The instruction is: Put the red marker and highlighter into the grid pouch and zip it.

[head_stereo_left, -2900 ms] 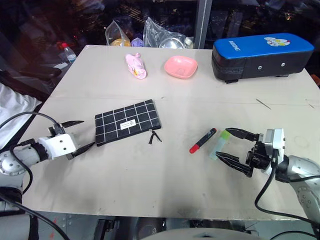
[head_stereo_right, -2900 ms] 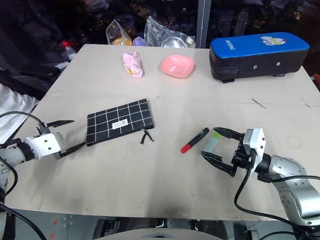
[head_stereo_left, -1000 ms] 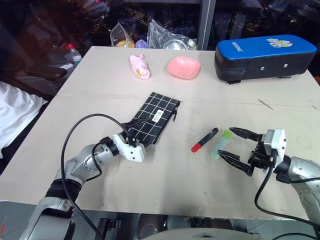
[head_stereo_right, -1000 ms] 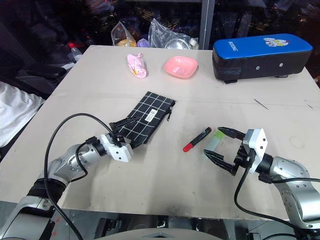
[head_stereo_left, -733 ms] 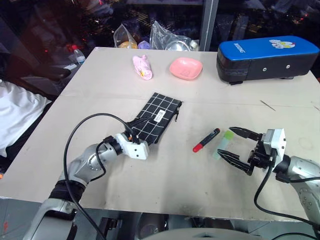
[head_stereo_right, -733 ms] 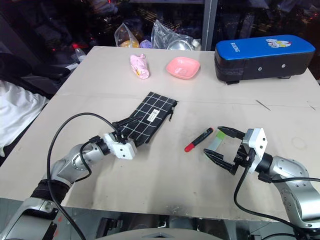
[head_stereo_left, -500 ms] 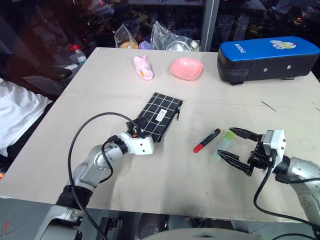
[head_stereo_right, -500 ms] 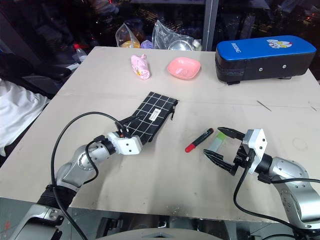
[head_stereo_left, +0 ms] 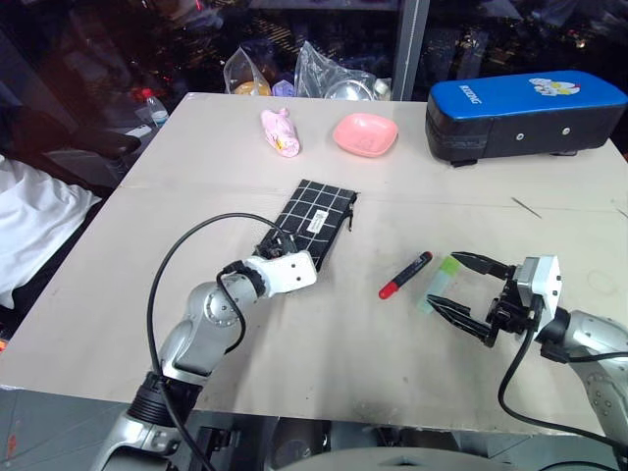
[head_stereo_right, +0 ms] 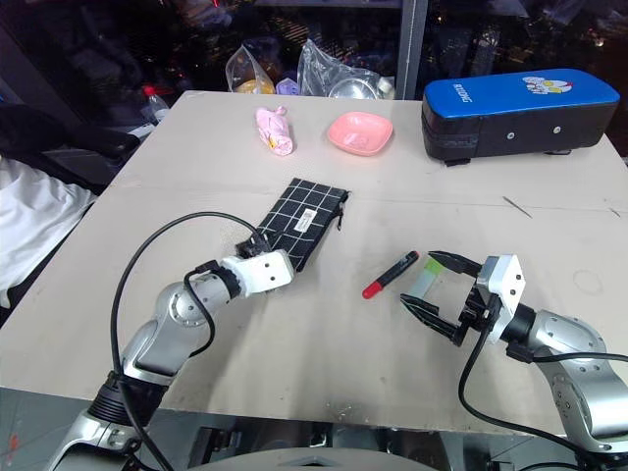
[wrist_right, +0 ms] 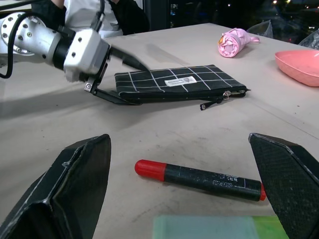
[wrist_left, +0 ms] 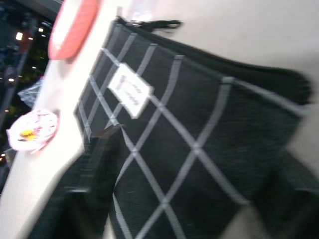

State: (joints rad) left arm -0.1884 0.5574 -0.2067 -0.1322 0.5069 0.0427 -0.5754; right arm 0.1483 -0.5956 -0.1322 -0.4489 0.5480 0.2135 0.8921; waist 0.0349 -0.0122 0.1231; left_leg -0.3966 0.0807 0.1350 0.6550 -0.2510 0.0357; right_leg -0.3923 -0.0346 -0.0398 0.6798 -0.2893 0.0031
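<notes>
Left eye view looks down on a pale table (head_stereo_left: 294, 392) where the grid pouch (head_stereo_left: 316, 218) lies slanted near the middle, its label facing up and its zipper pull (head_stereo_left: 350, 224) hanging off the far corner toward the pink dish (head_stereo_left: 365, 134). The left gripper (wrist_right: 119, 74) is at the near end of the pouch, one black finger lying over the top of the fabric and the other at the table under its edge, so the jaws straddle that end. From the frames I cannot tell whether they actually pinch the pouch or only bracket it. In the left wrist view the pouch (wrist_left: 189, 144) sits between the two blurred fingers, its white label (wrist_left: 130, 91) plain to see.

To the right of the pouch and well apart from it lies the red marker (head_stereo_left: 403, 275), slanted, its red cap end pointing toward the near edge of the table. Just beside it, farther right, is the highlighter (head_stereo_left: 438, 282), pale green, lying roughly parallel to the marker. The right gripper (head_stereo_left: 469, 297) hangs close behind the highlighter with its two fingers spread wide and nothing between them; in the right wrist view the marker (wrist_right: 199, 176) lies across the gap ahead of those fingers.

At the far side of the table stand a big blue-topped black case (head_stereo_left: 525, 113), a small pink bundle (head_stereo_left: 281, 132) and some clear plastic bags (head_stereo_left: 304, 76).
</notes>
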